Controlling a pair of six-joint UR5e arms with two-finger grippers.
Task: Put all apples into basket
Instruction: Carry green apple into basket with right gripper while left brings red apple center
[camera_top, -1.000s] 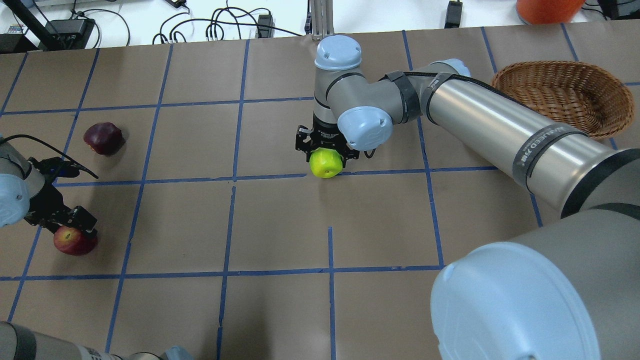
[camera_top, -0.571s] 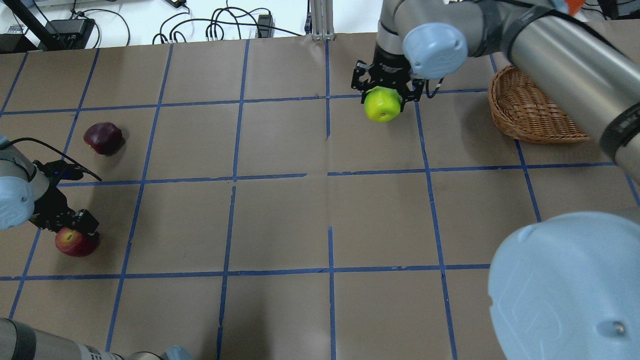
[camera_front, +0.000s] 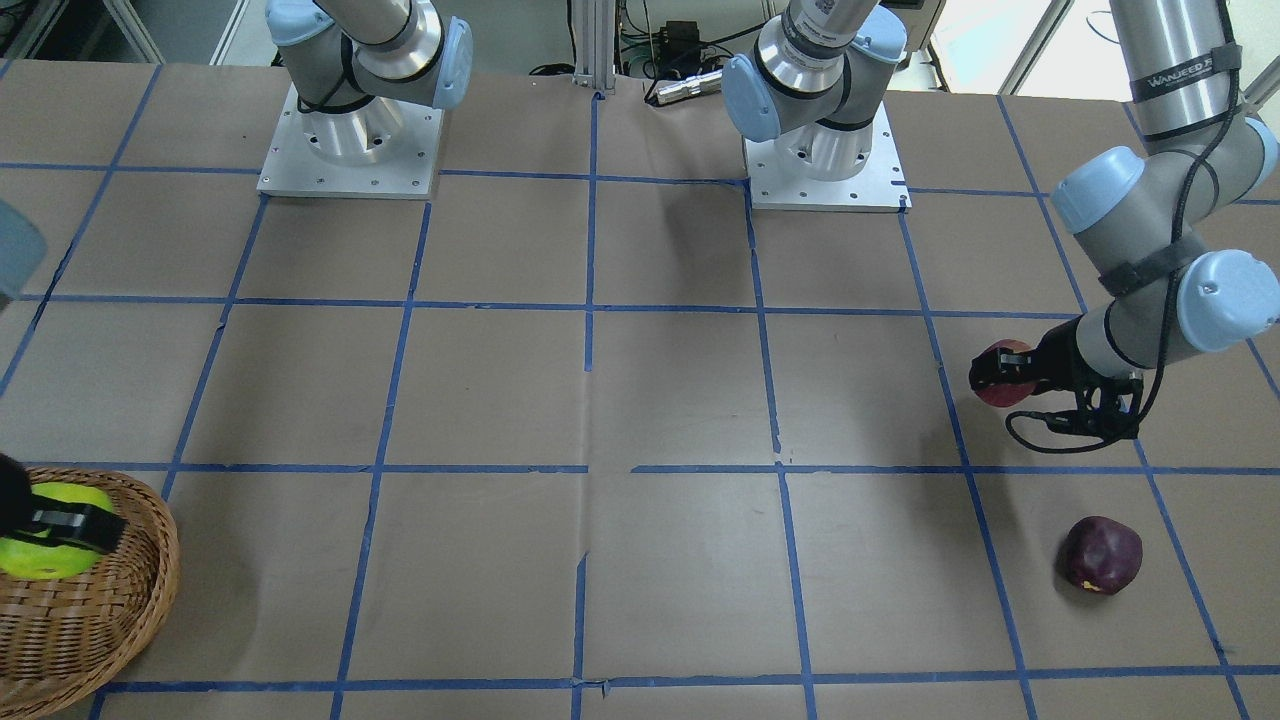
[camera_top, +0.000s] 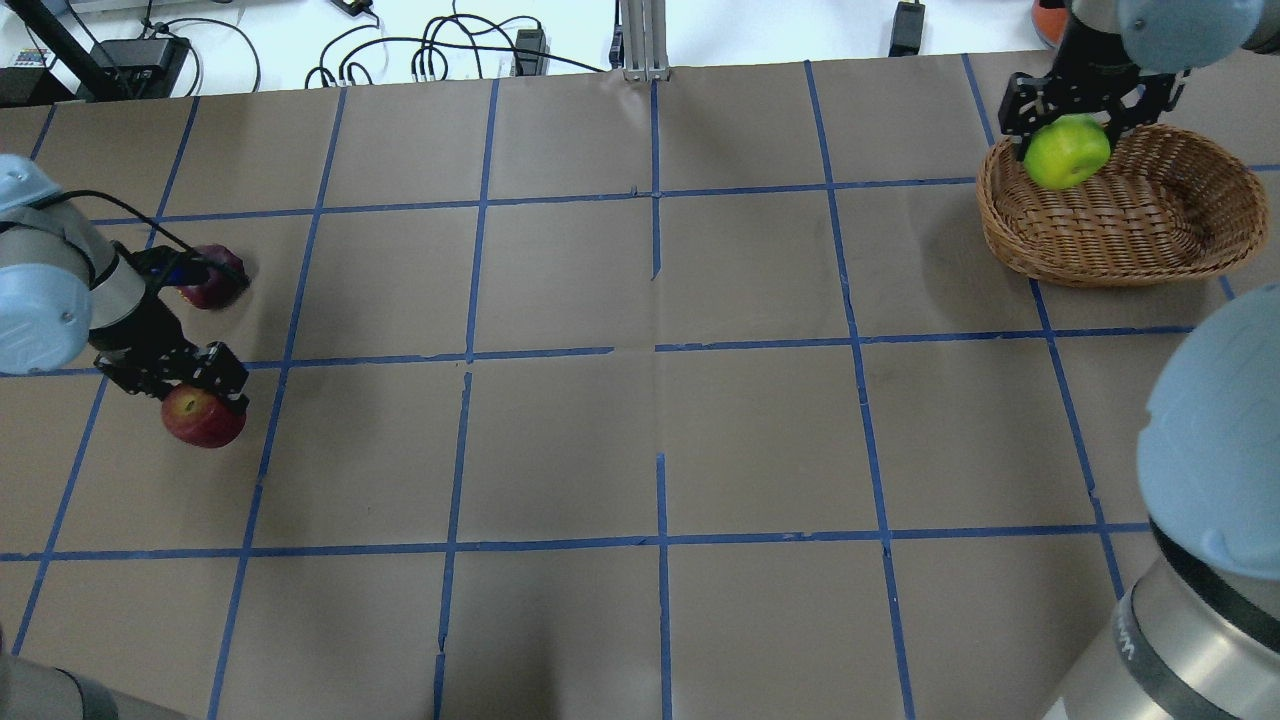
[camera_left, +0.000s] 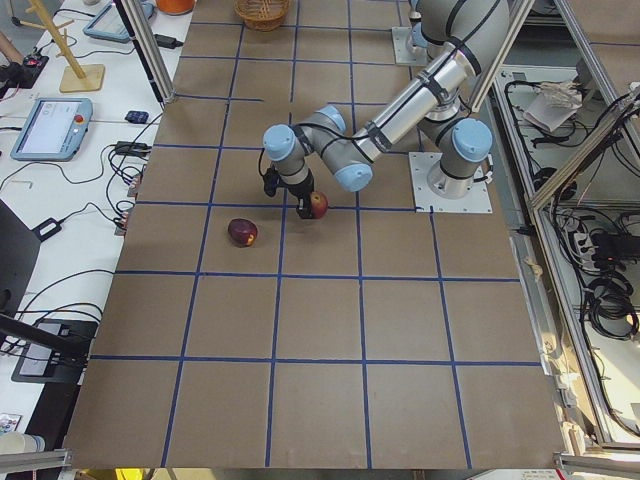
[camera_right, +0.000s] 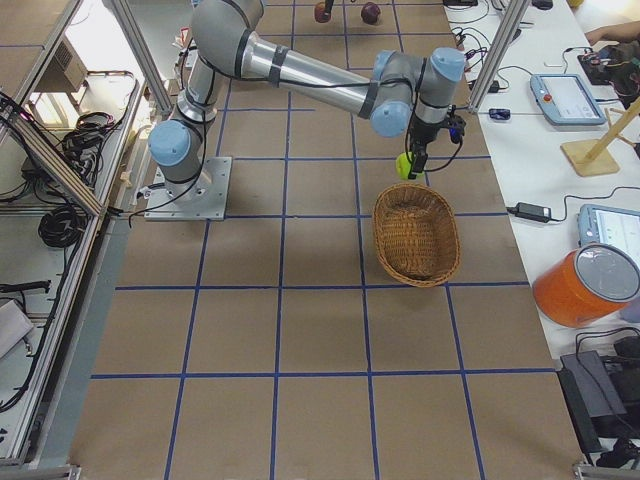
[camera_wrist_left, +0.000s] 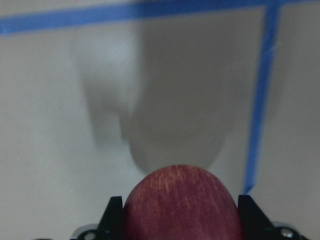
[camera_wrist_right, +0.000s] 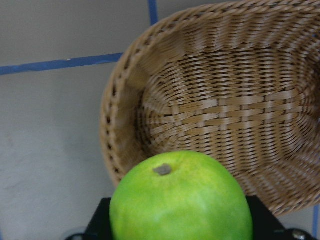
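Overhead exterior shows the basket (camera_top: 1130, 255) at the right of the table (camera_top: 560, 450), the right gripper (camera_top: 1068, 135) pinching the green apple (camera_top: 1067, 155) above its inner end. Judged best: travel toward the basket's middle, lower, then release, so nothing rolls out. The left gripper (camera_top: 200, 395) clamps the red apple (camera_top: 203, 420); the maroon apple (camera_front: 1100, 555) lies nearby.

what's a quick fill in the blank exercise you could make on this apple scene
1. The left gripper is shut on the red apple and the right gripper on the green apple, so ____ apples are held.
2. The green apple hangs above one end of the basket, which has ____ apples lying in it.
3. The maroon apple lies on the ____, in neither gripper.
Missing words: two; zero; table
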